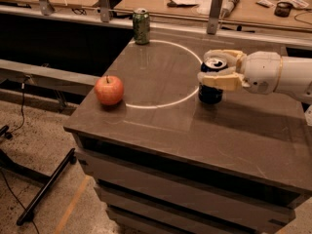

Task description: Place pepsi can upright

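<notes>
The pepsi can (210,92) is dark blue with a silver top. It stands upright on the grey table (161,126), right of the middle, at the edge of a white circle line. My gripper (218,68) comes in from the right on a white arm. Its cream fingers (217,80) sit on both sides of the can's upper part, opening away from it.
A red apple (109,90) lies near the table's left edge. A green can (141,26) stands upright at the far edge. A workbench (195,4) with clutter and metal posts runs behind. The floor on the left holds a black stand (39,189).
</notes>
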